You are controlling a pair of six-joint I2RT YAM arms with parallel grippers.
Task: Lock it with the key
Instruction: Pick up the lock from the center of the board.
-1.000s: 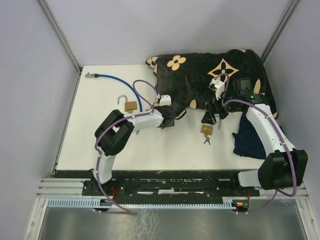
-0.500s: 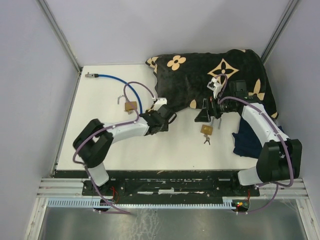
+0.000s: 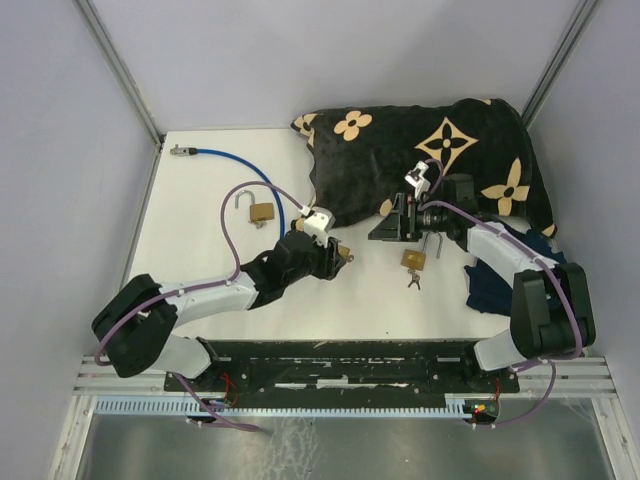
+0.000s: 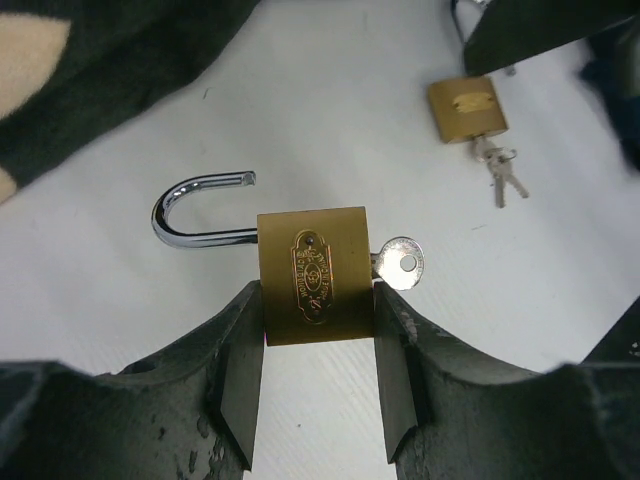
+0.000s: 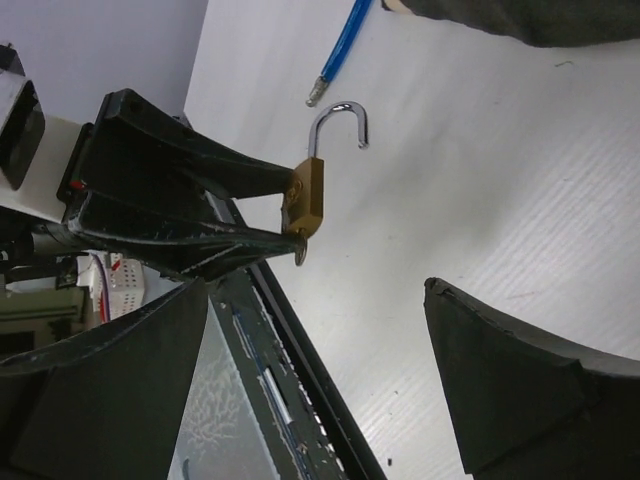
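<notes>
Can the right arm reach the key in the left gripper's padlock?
Probably yes: the right gripper stands open facing the padlock, the key sticks out beside the left gripper, nothing between them.

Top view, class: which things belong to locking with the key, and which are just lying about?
Job: held padlock, its key, left gripper, right gripper.
Lying about: padlock by cable, padlock with keys, cable, blanket, navy cloth.

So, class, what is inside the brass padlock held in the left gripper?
A key: its silver head sticks out of the base of the padlock. Its blade is hidden inside the brass body.
</notes>
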